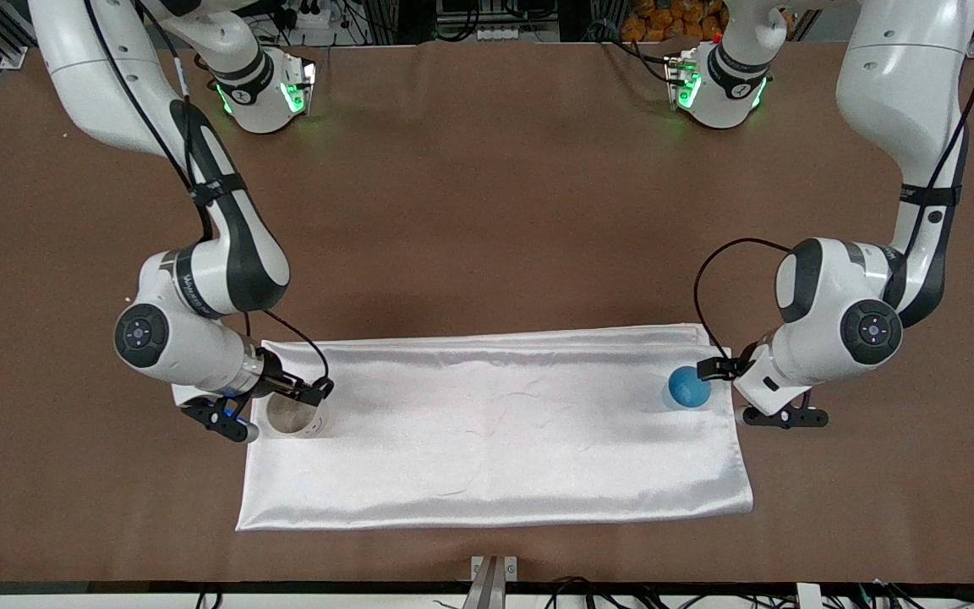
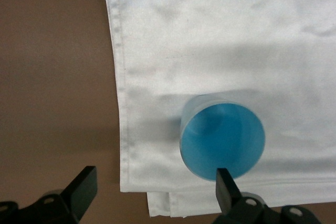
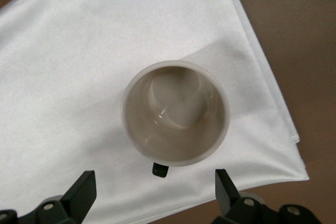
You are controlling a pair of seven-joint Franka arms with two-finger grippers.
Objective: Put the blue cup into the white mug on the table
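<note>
Blue cup (image 1: pixel 689 388) stands upright on the white cloth (image 1: pixel 495 423), close to the cloth's edge at the left arm's end of the surface (image 1: pixel 487 186). The left tool (image 1: pixel 759 392) is spread wide at that same cloth edge, holding nothing. In the left wrist view the cup (image 2: pixel 222 137) lies off to one side of the tool's (image 2: pixel 157 184) gap rather than between the fingers: one finger (image 2: pixel 224 182) overlaps the cup's rim in that view, and whether it touches cannot be told; the other finger (image 2: pixel 83 184) is over bare brown surface, clear of the cloth hem.

White mug (image 1: pixel 294 415) stands upright, mouth open, near the cloth's corner at the right arm's end. The right tool (image 1: pixel 271 406) is spread wide about it, holding nothing. In the right wrist view the mug (image 3: pixel 176 113) is centred ahead of the tool (image 3: pixel 155 187), its black handle (image 3: pixel 160 170) turned toward the gap, both fingers (image 3: pixel 84 187) clear of the mug wall.

Cup and mug are well apart, with the smooth middle of the cloth between them unoccupied. The surface toward the arm bases is open brown felt.
</note>
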